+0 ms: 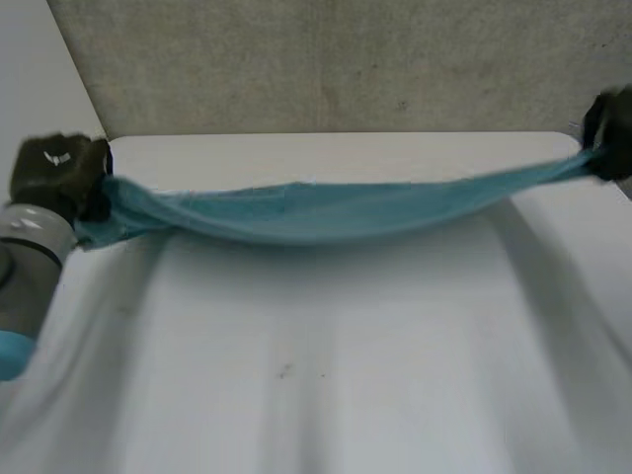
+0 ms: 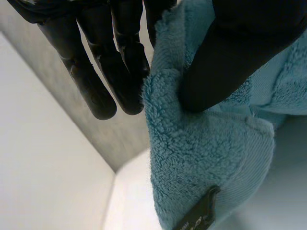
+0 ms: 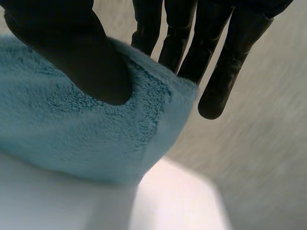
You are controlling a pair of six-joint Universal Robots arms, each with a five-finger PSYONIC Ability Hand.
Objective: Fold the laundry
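Note:
A light-blue terry towel (image 1: 326, 212) hangs stretched between both hands above the white table (image 1: 326, 365), sagging in the middle. My left hand (image 1: 59, 168) holds its left end, thumb pressing the cloth (image 2: 201, 158) against the fingers (image 2: 120, 72). A dark label (image 2: 199, 213) shows on the hem below. My right hand (image 1: 610, 133) holds the right end at the view's edge. In the right wrist view its thumb (image 3: 91, 62) pinches the towel corner (image 3: 96, 134) against straight fingers (image 3: 225, 62).
A grey wall (image 1: 326, 59) stands behind the table's far edge. The table surface below the towel lies bare and white. My left forearm (image 1: 25, 276) comes in at the near left.

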